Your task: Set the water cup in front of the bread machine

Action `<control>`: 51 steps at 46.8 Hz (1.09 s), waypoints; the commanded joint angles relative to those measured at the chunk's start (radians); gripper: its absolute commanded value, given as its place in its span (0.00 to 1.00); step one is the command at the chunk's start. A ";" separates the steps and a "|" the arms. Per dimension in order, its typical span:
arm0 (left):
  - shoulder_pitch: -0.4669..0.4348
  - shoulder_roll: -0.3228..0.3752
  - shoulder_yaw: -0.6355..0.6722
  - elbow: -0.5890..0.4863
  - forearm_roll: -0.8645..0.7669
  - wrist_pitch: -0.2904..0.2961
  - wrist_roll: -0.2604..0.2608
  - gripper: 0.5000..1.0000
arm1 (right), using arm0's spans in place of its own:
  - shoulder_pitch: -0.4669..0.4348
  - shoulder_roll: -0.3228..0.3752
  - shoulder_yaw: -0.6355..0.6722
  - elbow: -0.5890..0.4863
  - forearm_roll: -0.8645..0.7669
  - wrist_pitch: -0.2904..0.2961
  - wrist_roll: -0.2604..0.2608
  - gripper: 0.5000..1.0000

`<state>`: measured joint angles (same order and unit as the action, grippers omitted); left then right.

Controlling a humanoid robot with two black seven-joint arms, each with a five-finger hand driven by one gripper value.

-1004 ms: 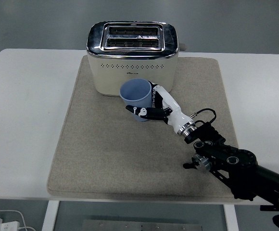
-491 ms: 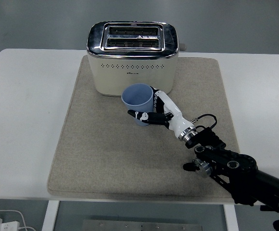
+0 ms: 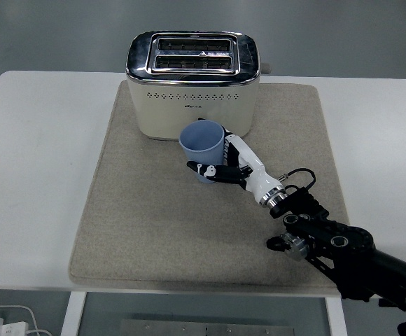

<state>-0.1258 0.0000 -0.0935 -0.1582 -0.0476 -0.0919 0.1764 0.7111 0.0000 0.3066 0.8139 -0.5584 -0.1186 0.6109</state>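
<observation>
A light blue water cup (image 3: pixel 202 145) stands upright on the beige mat (image 3: pixel 147 210), just in front of the cream and chrome bread machine (image 3: pixel 192 84). My right hand (image 3: pixel 227 162) comes in from the lower right and its fingers wrap around the cup's right side and lower front. The cup's base is hidden by the fingers, so I cannot tell whether it rests on the mat. The left arm is not in view.
The mat lies on a white table (image 3: pixel 35 161). My right forearm (image 3: pixel 343 252) crosses the mat's near right corner. A white power strip with cable (image 3: pixel 0 323) lies on the floor at the lower left.
The hand and the cup have shifted slightly right and toward the near side, staying in front of the bread machine. The fingers have begun to open.
</observation>
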 commanded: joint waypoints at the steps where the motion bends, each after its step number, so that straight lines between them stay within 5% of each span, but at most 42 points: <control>1: 0.000 0.000 0.000 0.000 0.000 0.000 0.000 1.00 | -0.002 0.000 0.000 0.002 0.000 0.000 0.000 0.86; 51: 0.002 0.000 0.001 -0.001 0.000 0.000 0.000 1.00 | -0.035 0.000 0.017 0.019 0.000 0.008 0.000 0.86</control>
<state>-0.1234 0.0000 -0.0933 -0.1591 -0.0476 -0.0920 0.1764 0.6753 0.0000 0.3238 0.8336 -0.5583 -0.1106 0.6109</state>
